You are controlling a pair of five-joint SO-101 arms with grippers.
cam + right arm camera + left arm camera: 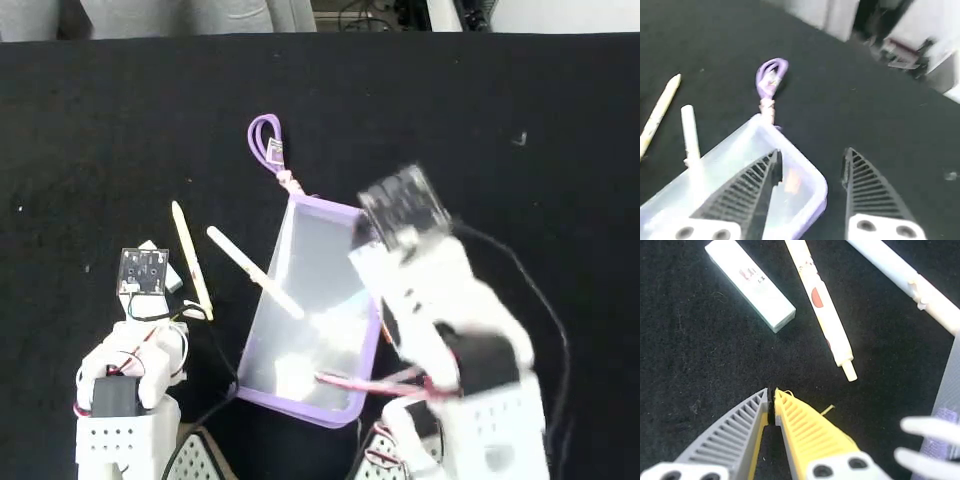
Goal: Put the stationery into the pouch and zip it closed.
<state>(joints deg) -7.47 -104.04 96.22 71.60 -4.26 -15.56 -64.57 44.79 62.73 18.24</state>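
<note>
High view: clear, purple-edged pouch lies flat mid-table. White pen rests across its edge, yellow pen just beside on the black table. Left gripper jaws pressed together, empty (eraser near, untouched). Right gripper jaws spread, above the pouch's strap end.
</note>
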